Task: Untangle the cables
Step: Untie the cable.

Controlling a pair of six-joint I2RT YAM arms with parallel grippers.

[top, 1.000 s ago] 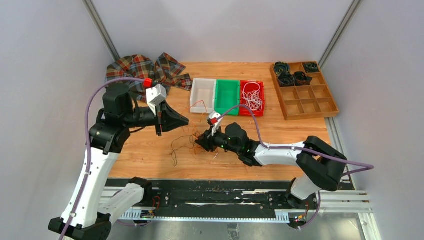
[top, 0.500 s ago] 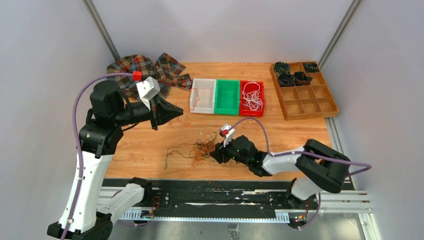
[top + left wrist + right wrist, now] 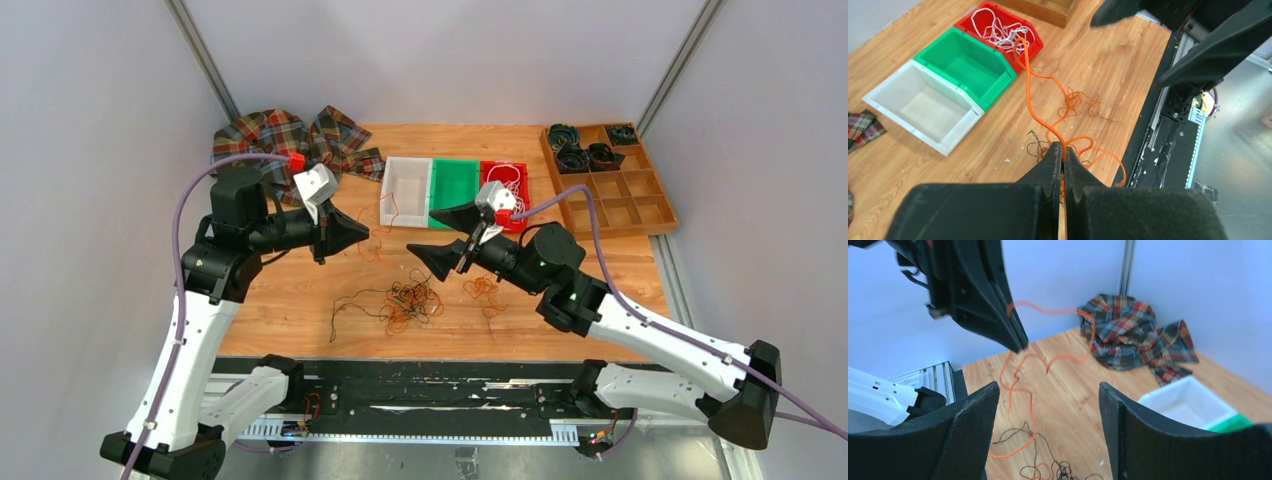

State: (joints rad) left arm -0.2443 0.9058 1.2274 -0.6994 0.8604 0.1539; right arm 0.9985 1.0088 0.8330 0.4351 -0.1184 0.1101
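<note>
Copper-orange and black cables point(image 3: 408, 298) lie knotted in a loose heap on the table point(image 3: 600, 265), at the lower middle of the top view. A smaller orange curl point(image 3: 483, 288) sits just to the right of the heap, apart from it. One orange cable point(image 3: 1028, 97) is lifted off the wood, clamped between the closed fingers of the left claw point(image 3: 1063, 152), which hangs above the table left of centre. In the left wrist view we see this strand curve from the pinch up the frame, crossing the corner of the red bin point(image 3: 484, 218).

The right claw point(image 3: 442, 240) hovers over the table just above and right of the heap, its fingers spread wide apart with nothing between them. In its own view the held strand dangles beyond the gap without touching either finger.

White cables point(image 3: 508, 192) are piled in the red bin at the upper middle. A green bin point(image 3: 455, 195) and a white bin point(image 3: 410, 185) stand side by side to its left. A plaid cloth point(image 3: 290, 135) lies crumpled at the upper left. At the upper right sits a wooden tray point(image 3: 612, 205) with dark coiled rolls point(image 3: 585, 152) in its top compartments.
</note>
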